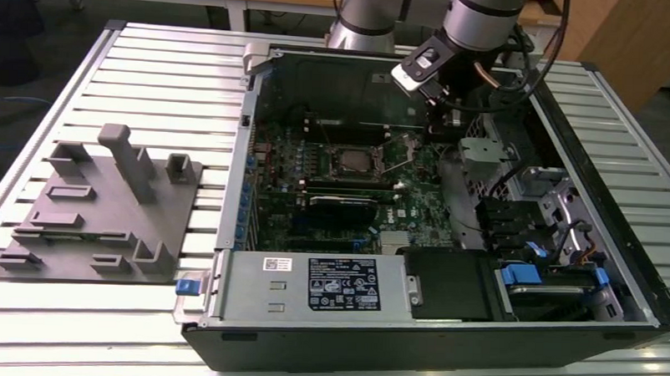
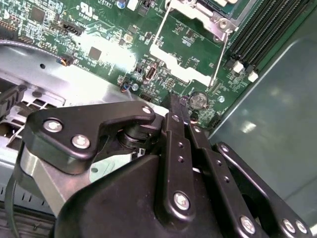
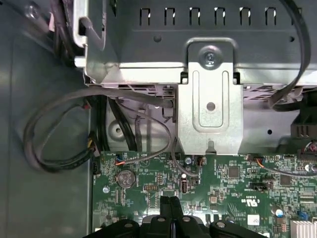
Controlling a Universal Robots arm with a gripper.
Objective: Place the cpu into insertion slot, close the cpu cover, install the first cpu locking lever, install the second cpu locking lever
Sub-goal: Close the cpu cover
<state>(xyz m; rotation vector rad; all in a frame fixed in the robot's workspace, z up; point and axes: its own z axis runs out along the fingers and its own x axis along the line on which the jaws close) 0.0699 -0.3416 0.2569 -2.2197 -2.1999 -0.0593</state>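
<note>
The cpu [image 1: 353, 161] appeared to lie flat in the insertion slot [image 1: 335, 160], near the middle of the green board [image 1: 312, 195] inside the open computer case [image 1: 419, 346]. Its dull grey face showed inside the silver rim, so the first step looked done.

The cpu cover [image 2: 174, 62] was not down. In the second wrist view it was swung away from the slot, with green board showing through its cut-out middle and its broad free edge pointing toward the gripper. Closing it was therefore judged as left to do, and with it both lever steps. Whether either lever was latched could not be told.

The gripper [image 3: 171, 204] hung low over the board on the exterior view's right of the slot, just beyond the cover's free edge and near a round coin battery [image 3: 126, 177]. Its two black fingertips [image 3: 167, 210] were pressed together with nothing between them, and they looked apart from the cover rather than touching it.

Farther out, a grey labelled power box [image 1: 309, 283] sat along the near side of the case. A grey moulded fixture [image 1: 100, 213] lay well apart on the slatted table [image 1: 150, 56], at the exterior view's left.
</note>
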